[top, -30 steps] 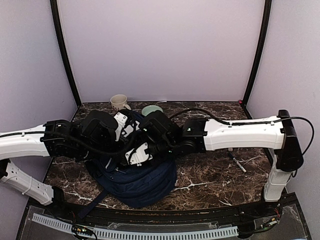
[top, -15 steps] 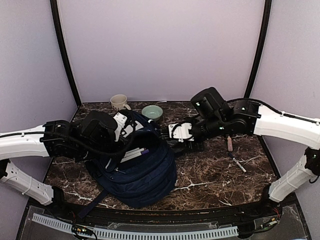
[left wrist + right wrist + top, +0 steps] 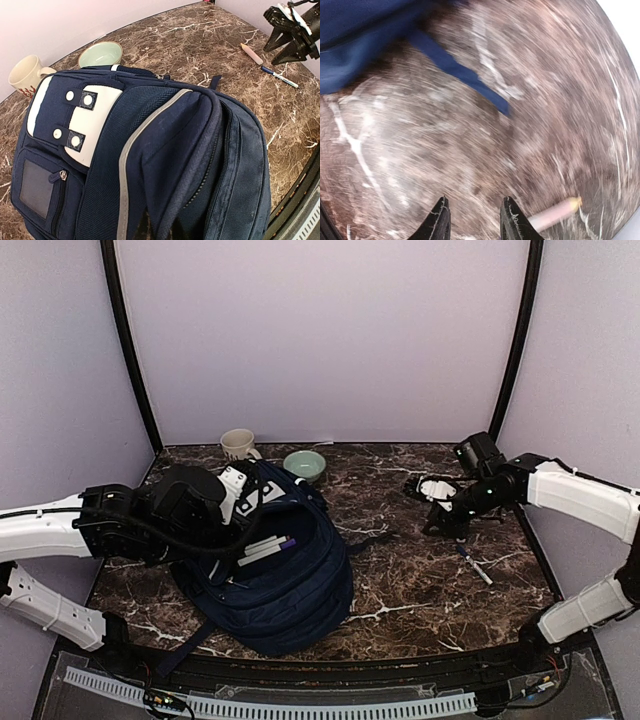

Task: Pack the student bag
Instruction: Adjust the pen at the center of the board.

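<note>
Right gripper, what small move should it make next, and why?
Probably slide over the pinkish pencil and lower. The right gripper hovers open and empty above the table, the pencil lies just beside it in the wrist view, and the student bag gapes open with pens inside.

The student bag [image 3: 165, 150] was matt navy woven cloth with a coarse weave, its white patches [image 3: 95, 125] smoother and set with shiny round studs [image 3: 88, 100]. The worktop [image 3: 420, 590] looked like polished dark marble veined in white. The mug [image 3: 25, 75] and bowl [image 3: 100, 53], at the upper left of the left wrist view, had a smooth glazed sheen.
</note>
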